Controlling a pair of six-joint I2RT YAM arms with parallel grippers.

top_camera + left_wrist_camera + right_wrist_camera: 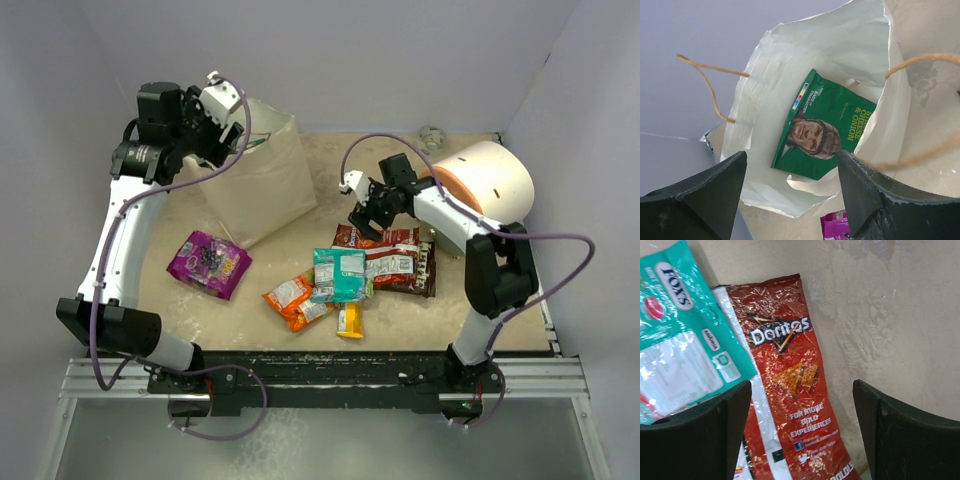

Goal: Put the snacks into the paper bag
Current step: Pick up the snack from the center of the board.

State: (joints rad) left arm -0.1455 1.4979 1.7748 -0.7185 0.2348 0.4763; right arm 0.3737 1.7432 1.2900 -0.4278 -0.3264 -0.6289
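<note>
Your left jaws stand wide and empty over the paper bag point(765, 65) at the table's point(270, 335) far left. The green chip bag point(825, 125) lies inside it. Your right jaws gape wide above the red pouch point(790, 375) mid-table, its edge under the teal packet point(685, 340).

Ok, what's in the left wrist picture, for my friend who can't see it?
A green chip bag lies inside the open paper bag, seen from above through the open left pincer. A corner of a purple packet peeks out beside the bag.
</note>
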